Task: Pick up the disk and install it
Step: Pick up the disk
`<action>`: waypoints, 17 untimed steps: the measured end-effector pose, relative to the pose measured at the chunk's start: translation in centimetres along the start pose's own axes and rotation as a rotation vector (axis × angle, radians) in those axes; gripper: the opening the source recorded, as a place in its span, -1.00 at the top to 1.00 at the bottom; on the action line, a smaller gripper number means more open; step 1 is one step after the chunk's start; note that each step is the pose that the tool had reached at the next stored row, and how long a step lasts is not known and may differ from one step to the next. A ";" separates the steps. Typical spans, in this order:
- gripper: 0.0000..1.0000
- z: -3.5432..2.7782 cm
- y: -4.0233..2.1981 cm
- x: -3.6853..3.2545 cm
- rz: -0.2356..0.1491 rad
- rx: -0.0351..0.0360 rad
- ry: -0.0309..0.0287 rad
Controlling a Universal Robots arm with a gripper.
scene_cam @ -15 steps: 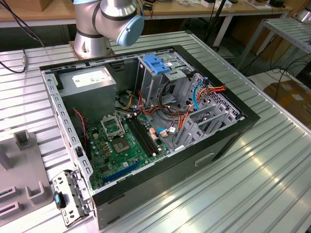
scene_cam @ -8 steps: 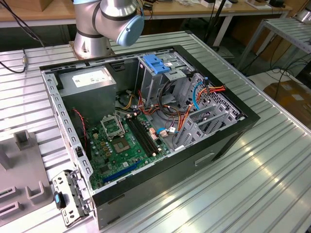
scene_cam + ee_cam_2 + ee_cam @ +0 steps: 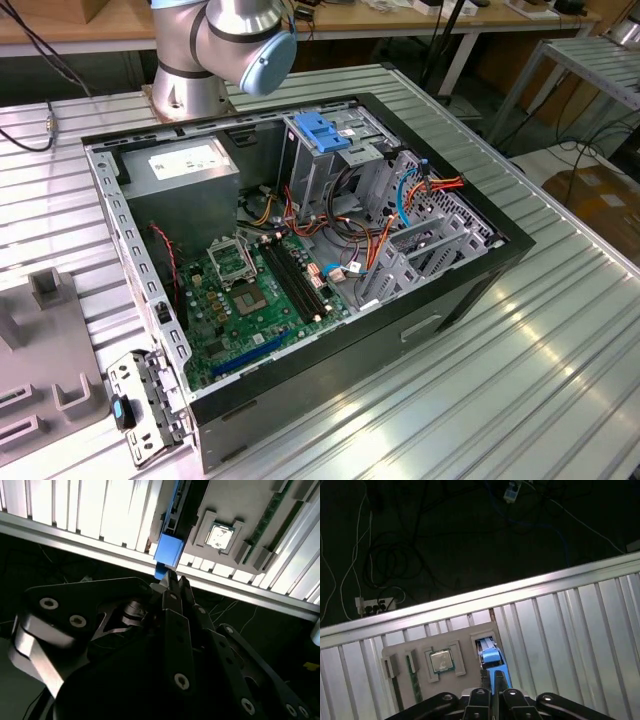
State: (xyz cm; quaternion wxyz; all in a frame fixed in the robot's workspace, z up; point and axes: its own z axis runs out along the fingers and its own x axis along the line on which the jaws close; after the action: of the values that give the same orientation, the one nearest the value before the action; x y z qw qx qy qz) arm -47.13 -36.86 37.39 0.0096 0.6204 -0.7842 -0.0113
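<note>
One claw (image 3: 493,680) is narrow in the first wrist view, just above the blue end of the disk (image 3: 490,659). The disk stands on its edge in a slot of the grey holder plate (image 3: 420,647), just beside a processor chip (image 3: 441,661) and near the edge of the ribbed worktop (image 3: 560,630). In the exterior view, the open computer case (image 3: 300,250) lies on this worktop.

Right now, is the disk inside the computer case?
No, out: the disk stands on edge in a slot of the grey tray.
</note>
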 end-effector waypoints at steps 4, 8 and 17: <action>0.38 0.34 -0.19 -0.04 -0.031 0.0093 -0.0008; 0.23 0.72 -0.23 -0.04 -0.095 0.0189 -0.0014; 0.08 1.57 -0.32 -0.06 -0.154 0.0318 -0.0022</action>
State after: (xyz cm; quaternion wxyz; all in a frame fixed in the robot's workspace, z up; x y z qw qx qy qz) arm -46.85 -36.86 35.81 -0.0020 0.6787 -0.7344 -0.0002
